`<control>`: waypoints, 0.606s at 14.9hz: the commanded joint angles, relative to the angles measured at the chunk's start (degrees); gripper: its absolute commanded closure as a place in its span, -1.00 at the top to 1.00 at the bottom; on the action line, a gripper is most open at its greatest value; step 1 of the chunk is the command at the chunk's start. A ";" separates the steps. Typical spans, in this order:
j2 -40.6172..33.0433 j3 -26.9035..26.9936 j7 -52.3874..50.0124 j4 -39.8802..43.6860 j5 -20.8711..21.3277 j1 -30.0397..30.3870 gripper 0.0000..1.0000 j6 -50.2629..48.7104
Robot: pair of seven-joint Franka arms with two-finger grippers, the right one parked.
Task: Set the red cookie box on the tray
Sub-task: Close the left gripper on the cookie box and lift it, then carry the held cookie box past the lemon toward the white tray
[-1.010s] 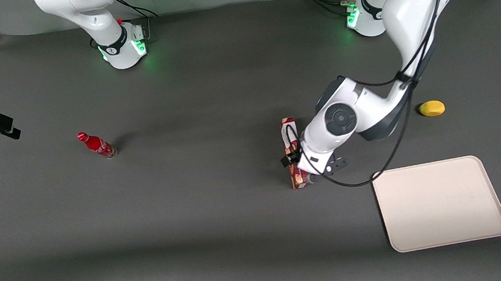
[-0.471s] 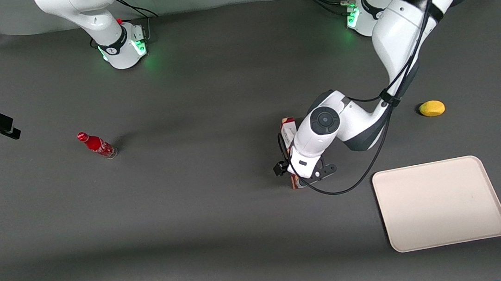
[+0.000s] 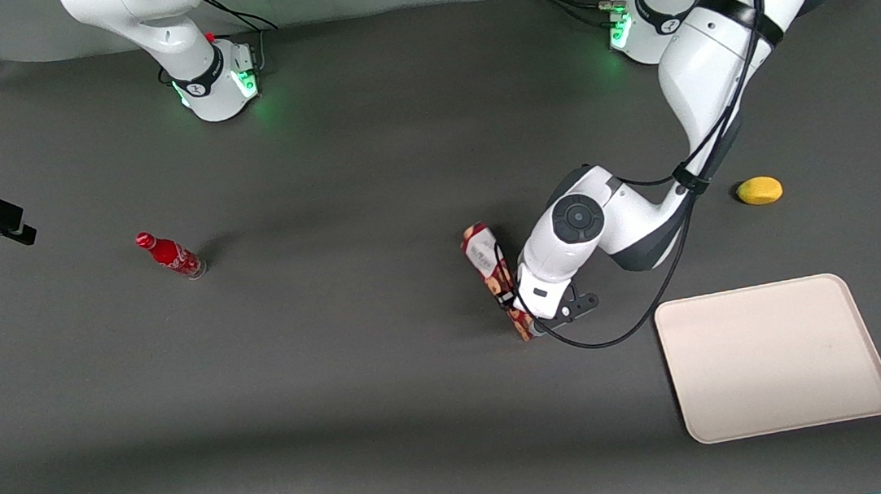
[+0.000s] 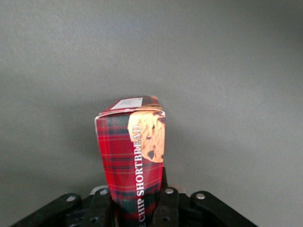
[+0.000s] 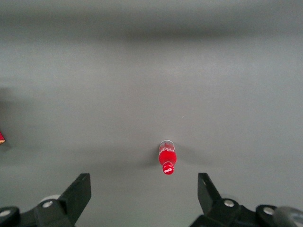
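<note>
While its fingers are clamping the red cookie box [image 4: 135,161] from both sides, the end effector [image 3: 525,316] is sitting over the middle of the bench [image 3: 391,399]. That box is lying at a slant, its label end pointing toward the edge where the arm bases are standing. Off toward the working arm's end, the tray [image 3: 775,355] is lying flat near the front-camera edge, well apart from the box.

The left arm reaches down from its base with the elbow bent, wrist low over the table. Its gripper [image 3: 523,304] is clamped on the red cookie box [image 3: 495,278], fingers [image 4: 166,201] pressed against both sides.
</note>
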 commanded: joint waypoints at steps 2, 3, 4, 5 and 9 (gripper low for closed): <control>-3.07 -1.35 -1.51 2.79 0.88 1.99 -1.00 -8.28; -4.21 -2.22 -1.60 4.80 0.71 2.51 -1.00 -12.84; -5.35 -3.19 -1.52 7.43 -0.17 2.87 -1.00 -18.46; -6.41 -3.37 -0.91 11.03 -2.18 3.13 -1.00 -24.17; -10.10 -2.94 7.50 22.37 -8.06 5.23 -1.00 -43.69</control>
